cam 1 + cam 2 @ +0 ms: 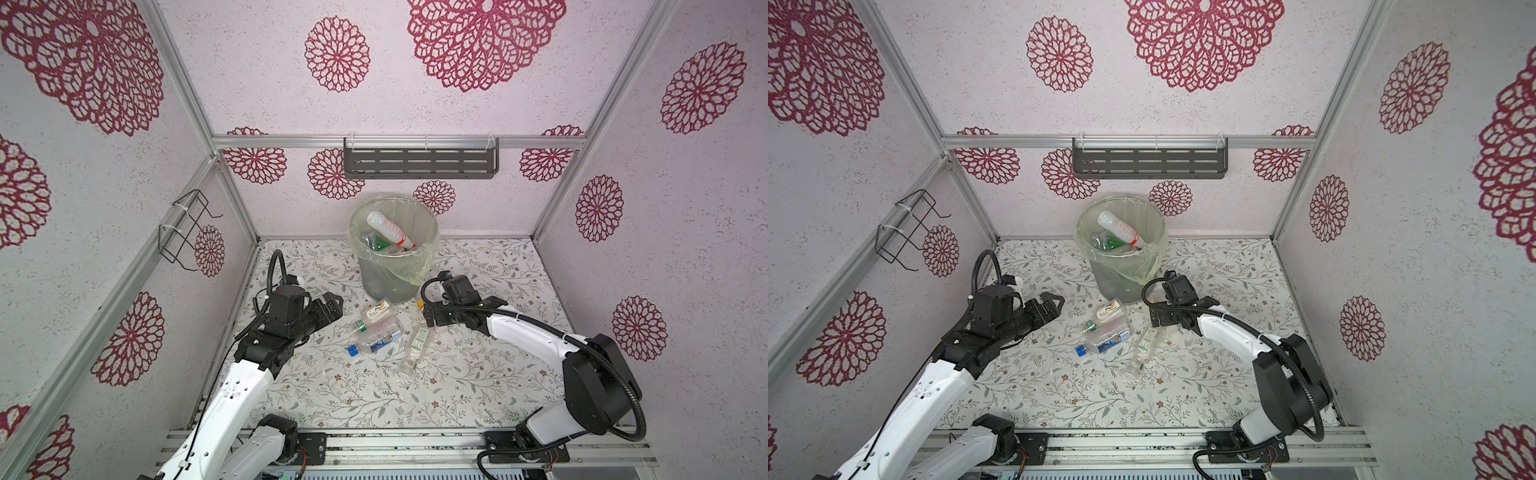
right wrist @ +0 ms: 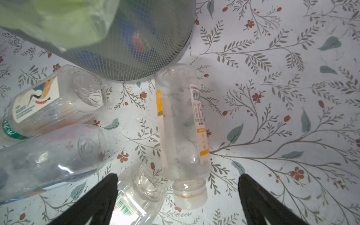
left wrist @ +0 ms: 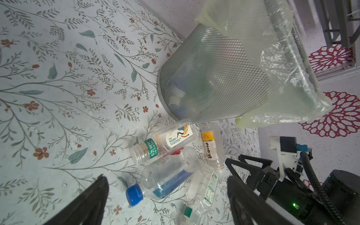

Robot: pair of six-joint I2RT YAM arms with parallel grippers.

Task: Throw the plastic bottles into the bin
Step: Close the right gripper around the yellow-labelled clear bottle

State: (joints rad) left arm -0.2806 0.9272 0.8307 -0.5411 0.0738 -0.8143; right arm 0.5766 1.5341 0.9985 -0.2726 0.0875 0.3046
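Right fingers (image 2: 263, 204) wide, empty, straddling the orange-label bottle (image 2: 181, 126) at the bin's (image 1: 386, 282) 5 o'clock, likely next pick. Left fingers (image 3: 91, 200) wide, moving high at bottle pile's (image 1: 376, 332) 9 o'clock.

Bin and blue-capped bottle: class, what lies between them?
A clear crane-label bottle on its side lies between the bin and the blue-capped bottle; both top views show it.

bright even light, soft shadows; wide-angle bending at edges, wrist views blurred up close
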